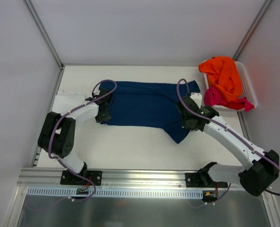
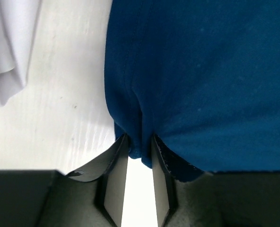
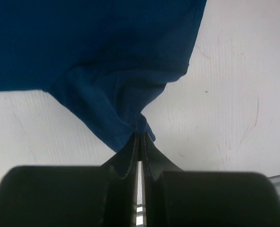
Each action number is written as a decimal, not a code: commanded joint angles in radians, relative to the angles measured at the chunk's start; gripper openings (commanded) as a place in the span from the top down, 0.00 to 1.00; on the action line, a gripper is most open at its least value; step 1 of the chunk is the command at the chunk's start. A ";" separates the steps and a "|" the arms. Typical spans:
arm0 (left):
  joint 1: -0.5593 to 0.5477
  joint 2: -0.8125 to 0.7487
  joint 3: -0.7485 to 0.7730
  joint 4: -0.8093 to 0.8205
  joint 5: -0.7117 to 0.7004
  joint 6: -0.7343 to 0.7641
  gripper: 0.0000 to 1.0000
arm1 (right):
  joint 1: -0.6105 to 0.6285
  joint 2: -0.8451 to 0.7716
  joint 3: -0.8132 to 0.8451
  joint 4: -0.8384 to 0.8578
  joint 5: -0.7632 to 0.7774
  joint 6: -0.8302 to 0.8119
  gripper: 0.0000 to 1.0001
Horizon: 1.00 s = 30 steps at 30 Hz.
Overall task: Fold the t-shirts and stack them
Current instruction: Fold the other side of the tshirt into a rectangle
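The navy blue t-shirt (image 1: 144,104) lies spread out flat on the worktop (image 1: 130,146). It is in the middle, a bit closer to the far edge. One sleeve points to the far right corner. Another bit of the shirt hangs down toward the near edge.

The left jaws are at the left end of the shirt. A small fold of blue cloth sits between them, and they are slightly open around it.

The right jaws are at the right end of the shirt. They are closed tight on a little pinch of blue cloth, well above the worktop.

A white t-shirt (image 1: 66,101) lies at the left edge, near the left arm (image 1: 78,113).

A white plastic basket (image 1: 249,90) sits in the far right corner. An orange t-shirt (image 1: 223,73) is piled in it, on top of a pink t-shirt (image 1: 220,98).
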 commanded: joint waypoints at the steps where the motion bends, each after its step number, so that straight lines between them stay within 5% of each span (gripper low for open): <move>1: 0.011 -0.097 0.030 -0.102 -0.001 0.043 0.73 | -0.045 0.055 0.083 0.010 0.037 -0.074 0.99; 12: 0.034 -0.041 0.184 -0.167 0.005 0.108 0.74 | -0.194 0.247 0.235 0.073 -0.042 -0.192 1.00; 20: 0.037 -0.014 0.120 -0.170 0.023 0.102 0.74 | -0.240 0.344 0.318 0.076 -0.083 -0.226 0.99; 21: 0.037 -0.016 0.104 -0.169 0.020 0.092 0.72 | -0.238 0.345 0.312 0.078 -0.086 -0.224 0.99; 22: 0.037 -0.016 0.090 -0.167 0.017 0.089 0.51 | -0.238 0.345 0.309 0.087 -0.089 -0.226 0.99; 25: 0.037 -0.013 0.058 -0.167 -0.015 0.079 0.38 | -0.240 0.344 0.296 0.093 -0.094 -0.223 0.99; 27: 0.037 -0.013 0.049 -0.167 -0.029 0.074 0.20 | -0.238 0.342 0.290 0.096 -0.097 -0.223 0.99; 30: 0.037 -0.004 0.044 -0.167 -0.036 0.068 0.19 | -0.238 0.332 0.267 0.104 -0.100 -0.219 0.99</move>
